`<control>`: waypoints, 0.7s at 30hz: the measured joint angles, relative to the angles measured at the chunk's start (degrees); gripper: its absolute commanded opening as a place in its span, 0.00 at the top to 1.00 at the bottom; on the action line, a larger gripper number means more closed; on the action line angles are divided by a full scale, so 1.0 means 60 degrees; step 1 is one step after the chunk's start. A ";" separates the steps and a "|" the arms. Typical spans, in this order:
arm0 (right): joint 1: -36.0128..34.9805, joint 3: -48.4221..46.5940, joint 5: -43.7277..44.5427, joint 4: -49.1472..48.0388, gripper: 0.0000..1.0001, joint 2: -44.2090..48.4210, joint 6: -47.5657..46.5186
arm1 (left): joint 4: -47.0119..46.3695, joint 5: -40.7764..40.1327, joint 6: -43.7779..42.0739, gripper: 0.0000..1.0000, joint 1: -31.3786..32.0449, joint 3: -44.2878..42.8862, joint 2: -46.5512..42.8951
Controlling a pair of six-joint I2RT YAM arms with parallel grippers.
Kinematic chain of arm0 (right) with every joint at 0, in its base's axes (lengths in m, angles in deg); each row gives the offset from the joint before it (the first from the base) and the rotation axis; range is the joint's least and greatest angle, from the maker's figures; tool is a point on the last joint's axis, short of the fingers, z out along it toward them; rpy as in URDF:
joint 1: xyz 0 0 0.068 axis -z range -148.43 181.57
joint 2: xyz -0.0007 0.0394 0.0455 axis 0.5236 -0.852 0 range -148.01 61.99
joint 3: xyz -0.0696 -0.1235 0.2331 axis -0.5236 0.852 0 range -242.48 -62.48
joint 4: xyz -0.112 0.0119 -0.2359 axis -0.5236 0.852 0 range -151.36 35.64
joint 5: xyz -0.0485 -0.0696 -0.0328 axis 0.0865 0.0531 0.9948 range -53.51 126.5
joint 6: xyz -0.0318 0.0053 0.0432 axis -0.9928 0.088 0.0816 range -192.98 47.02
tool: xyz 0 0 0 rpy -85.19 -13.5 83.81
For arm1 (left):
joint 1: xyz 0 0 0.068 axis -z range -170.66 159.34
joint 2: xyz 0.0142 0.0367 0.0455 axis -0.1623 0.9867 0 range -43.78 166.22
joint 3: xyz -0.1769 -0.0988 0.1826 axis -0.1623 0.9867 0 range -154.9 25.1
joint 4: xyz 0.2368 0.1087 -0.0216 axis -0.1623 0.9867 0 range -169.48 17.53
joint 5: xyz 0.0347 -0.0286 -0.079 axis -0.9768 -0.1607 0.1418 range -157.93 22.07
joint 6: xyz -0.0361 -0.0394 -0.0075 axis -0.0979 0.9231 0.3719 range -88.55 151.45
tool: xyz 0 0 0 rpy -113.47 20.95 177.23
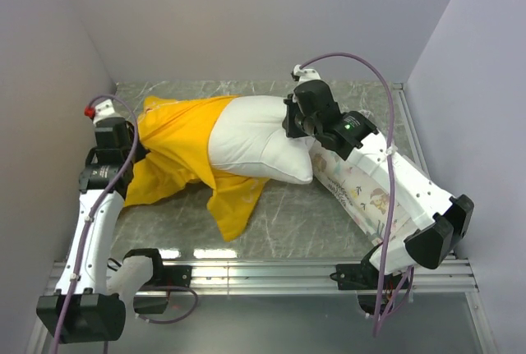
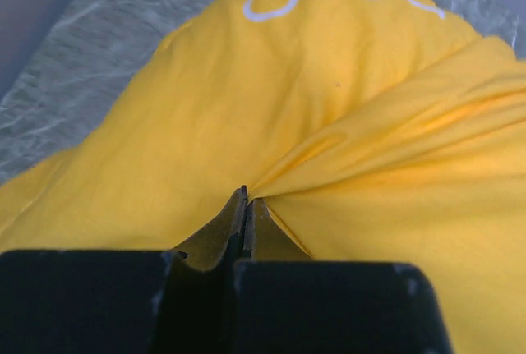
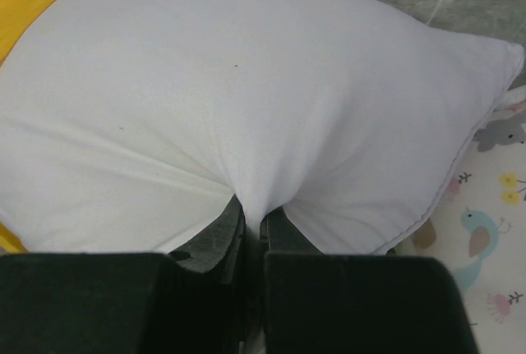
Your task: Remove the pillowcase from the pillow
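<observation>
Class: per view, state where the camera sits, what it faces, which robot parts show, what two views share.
Top external: overhead and behind, looking down on left arm and right arm.
Left wrist: behind left gripper, facing the pillowcase it pinches.
Right wrist: behind right gripper, facing the pillow it pinches.
Shared: both wrist views show the pillowcase.

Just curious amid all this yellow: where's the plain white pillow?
Top view: the pillow is held up over mid-table, left end inside the yellow pillowcase, right end pinched by the right gripper, beside the animal-print pillow.

Table (image 1: 304, 214) lies open near the front; pillowcase (image 1: 177, 136), pillow (image 1: 255, 136) and printed pillow (image 1: 349, 186) fill the back.
</observation>
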 measured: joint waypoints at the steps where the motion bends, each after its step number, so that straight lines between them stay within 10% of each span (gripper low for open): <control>1: 0.0000 0.0000 -0.0157 -0.0040 1.00 0.0018 0.0011 | 0.0098 0.0076 -0.0066 1.00 -0.0229 -0.0197 0.0062; 15: -0.0015 0.0984 -0.1574 -0.0645 0.99 0.0029 -0.0025 | 0.0270 0.1115 -0.0681 0.99 -0.0699 -0.1173 0.1009; 21: -0.0572 0.0984 -0.1067 -0.0710 0.31 -0.0226 -0.0521 | 0.0266 0.1045 -0.0882 1.00 -0.0364 -0.1173 0.1406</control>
